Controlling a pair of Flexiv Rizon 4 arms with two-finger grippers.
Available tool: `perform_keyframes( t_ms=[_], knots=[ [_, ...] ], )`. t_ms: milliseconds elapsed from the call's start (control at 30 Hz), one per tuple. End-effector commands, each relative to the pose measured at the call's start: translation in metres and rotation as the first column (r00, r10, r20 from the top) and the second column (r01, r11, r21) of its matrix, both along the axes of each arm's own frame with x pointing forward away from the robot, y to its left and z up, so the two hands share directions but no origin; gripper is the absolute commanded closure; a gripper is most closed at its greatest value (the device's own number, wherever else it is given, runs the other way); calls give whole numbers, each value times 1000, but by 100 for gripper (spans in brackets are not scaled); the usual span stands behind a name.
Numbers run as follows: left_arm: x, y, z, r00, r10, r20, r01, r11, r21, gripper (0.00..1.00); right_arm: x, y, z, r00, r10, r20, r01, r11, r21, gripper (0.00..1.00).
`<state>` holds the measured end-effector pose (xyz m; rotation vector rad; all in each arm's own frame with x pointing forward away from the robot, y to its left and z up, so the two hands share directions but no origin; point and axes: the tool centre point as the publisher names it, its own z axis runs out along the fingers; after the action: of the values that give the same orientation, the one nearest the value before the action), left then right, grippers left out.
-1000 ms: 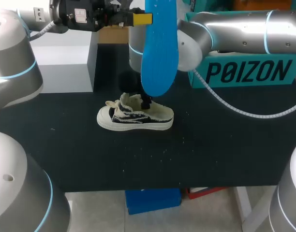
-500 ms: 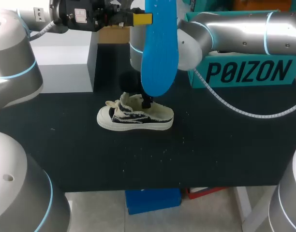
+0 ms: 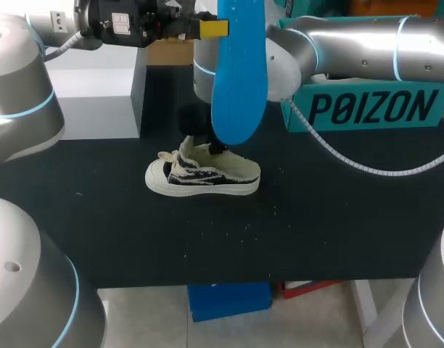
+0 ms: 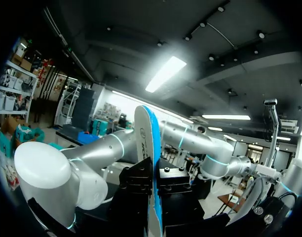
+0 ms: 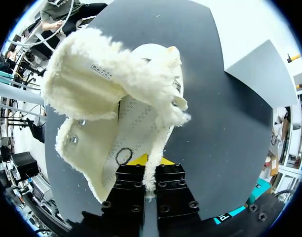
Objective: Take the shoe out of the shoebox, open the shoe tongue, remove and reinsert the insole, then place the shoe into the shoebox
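The cream and black shoe [image 3: 204, 174] lies on its sole on the black table [image 3: 316, 232], toe to the left. My right gripper [image 3: 218, 148] reaches down into its opening. In the right wrist view this gripper [image 5: 150, 181] is shut on the fleecy edge of the shoe's collar [image 5: 152, 163], and the fleecy tongue [image 5: 92, 79] is folded open ahead of it. High above the shoe hangs the blue insole [image 3: 240, 72], with my left gripper [image 3: 211, 27] shut on it. The left wrist view shows the insole [image 4: 143, 133] edge-on between that gripper's [image 4: 155, 185] black fingers.
The teal shoebox [image 3: 367, 109] stands at the back right, behind my right arm. A grey box [image 3: 99, 94] sits at the back left, with a small cardboard box [image 3: 169, 52] behind it. Bare tabletop lies in front of the shoe.
My right gripper has shut on the shoe's fleecy collar edge and shifted slightly. The left arm and the insole have stayed still.
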<state>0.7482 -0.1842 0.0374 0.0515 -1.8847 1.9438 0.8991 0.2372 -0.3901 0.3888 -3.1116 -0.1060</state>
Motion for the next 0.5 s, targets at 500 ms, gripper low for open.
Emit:
perform_keyframes(
  t_ms=[500],
  knots=[
    [0, -1, 0, 1000, 3, 0, -3, 1000, 2, 100, -3, -12, 8, 998, -60, 1, 60, 998, -32, 100]
  ],
)
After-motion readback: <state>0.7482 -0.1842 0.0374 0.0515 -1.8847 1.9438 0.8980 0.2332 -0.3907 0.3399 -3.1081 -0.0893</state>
